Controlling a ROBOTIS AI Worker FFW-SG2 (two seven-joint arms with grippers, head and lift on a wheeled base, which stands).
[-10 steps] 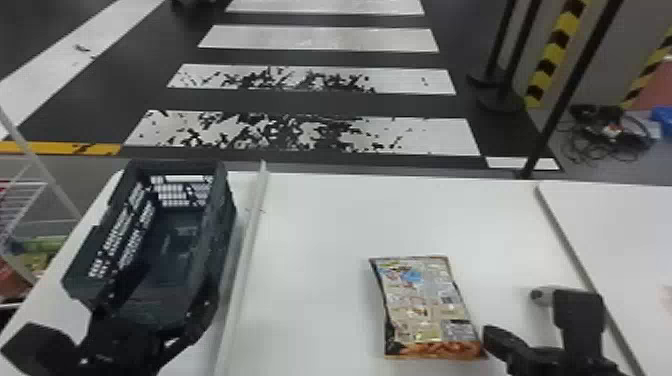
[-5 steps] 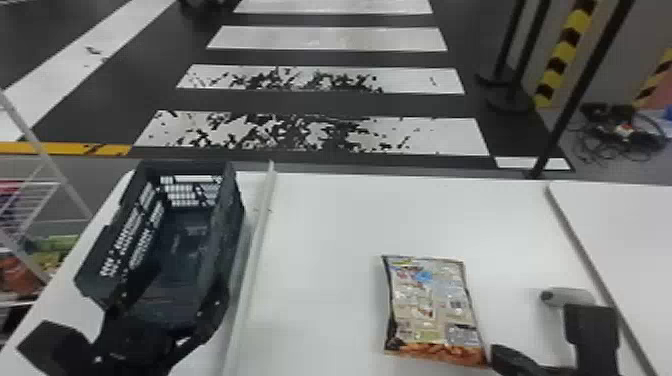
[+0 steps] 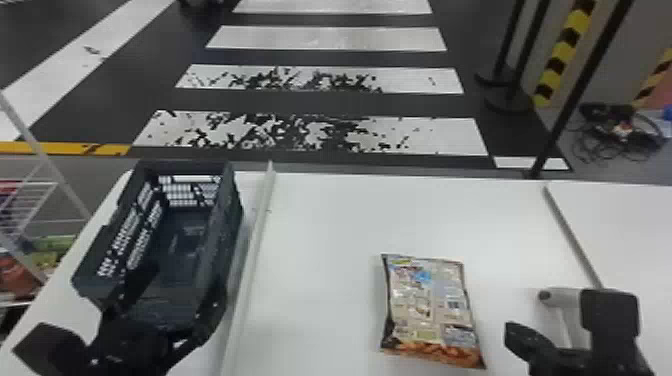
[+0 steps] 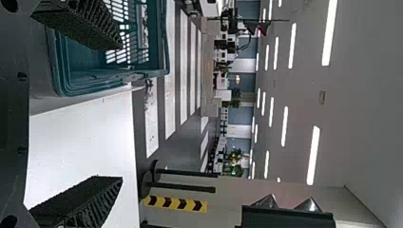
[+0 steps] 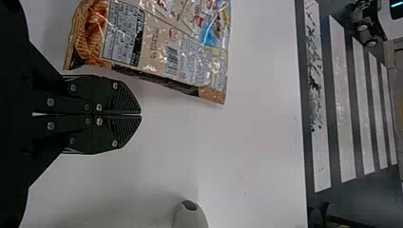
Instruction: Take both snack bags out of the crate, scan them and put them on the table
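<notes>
In the head view, my left gripper (image 3: 175,295) is over the near end of the dark crate (image 3: 231,215), its fingers spread with nothing between them. The left wrist view has the open left gripper (image 4: 107,114) beside the crate's teal rim (image 4: 114,85). The crate's far floor is bare; its near part is partly hidden. One snack bag (image 3: 430,310) lies flat on the white table, printed side with barcode up. Just right of it is my right gripper (image 3: 520,337). Seen from the right wrist, that gripper (image 5: 141,114) is shut, apart from the bag (image 5: 166,47).
A light grey scanner (image 3: 555,297) stands right of the bag, partly behind the right arm; the right wrist view catches its tip (image 5: 190,216). A raised strip (image 3: 250,265) runs between crate and bag. A wire rack (image 3: 30,215) is at far left, barrier posts beyond the table.
My right gripper has shifted slightly to the right, leaving a small gap from the bag. The whole head view has moved a little. The left gripper keeps its place over the crate.
</notes>
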